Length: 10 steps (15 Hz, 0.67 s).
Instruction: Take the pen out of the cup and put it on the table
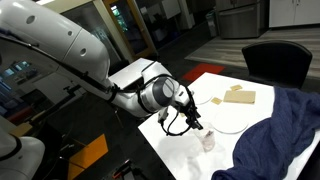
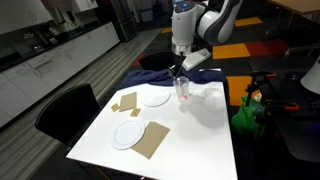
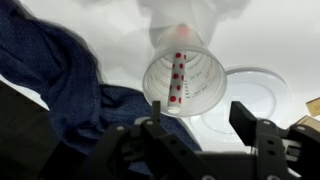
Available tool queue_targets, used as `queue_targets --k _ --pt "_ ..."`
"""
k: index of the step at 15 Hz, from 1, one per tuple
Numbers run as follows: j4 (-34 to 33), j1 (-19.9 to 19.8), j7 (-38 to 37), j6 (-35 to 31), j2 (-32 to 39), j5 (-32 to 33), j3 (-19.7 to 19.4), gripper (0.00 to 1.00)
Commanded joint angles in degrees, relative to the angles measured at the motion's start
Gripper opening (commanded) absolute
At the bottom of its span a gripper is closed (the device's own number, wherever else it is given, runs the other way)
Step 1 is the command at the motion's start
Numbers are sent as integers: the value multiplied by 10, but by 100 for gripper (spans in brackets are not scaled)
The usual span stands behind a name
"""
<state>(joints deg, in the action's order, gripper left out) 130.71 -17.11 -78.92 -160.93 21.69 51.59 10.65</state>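
Hand (image 3: 200, 128) over the cup (image 3: 185, 85), pen (image 3: 177, 78) inside.
The hand is spread wide and grips nothing, poised just above the clear cup. The white pen with red dots stands in it, its tip toward 12 o'clock in the wrist view. The cup sits on the table (image 2: 200, 130), with blue cloth (image 3: 60, 70) at 9 o'clock and a plate (image 3: 255, 95) at 3 o'clock.

We seem to be in an office or lab common room. A long counter with pale cabinets (image 2: 45, 55) runs along the wall beyond the left edge of the white table (image 2: 190, 140), and dark carpet with orange patches (image 2: 262, 45) covers the floor past its far edge. A black office chair (image 2: 62, 110) stands by one corner. In an exterior view we see glass partitions in wooden frames (image 1: 125, 35).
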Motion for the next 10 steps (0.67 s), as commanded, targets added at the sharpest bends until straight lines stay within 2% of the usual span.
queue_targets --k 1,2,5,6,7,8,10 --pt "0 0 0 0 0 0 0 73" --pt "-1 4 -11 2 -3 6 -5 93" --pt "-2 5 -15 -9 -5 16 -9 100" --pt "-2 7 -21 -9 -6 19 -11 97" --pt "-2 6 -22 -10 -9 19 -11 74" --pt "-2 6 -21 -9 -9 19 -11 73" --pt "-3 5 -19 -8 -8 17 -12 59"
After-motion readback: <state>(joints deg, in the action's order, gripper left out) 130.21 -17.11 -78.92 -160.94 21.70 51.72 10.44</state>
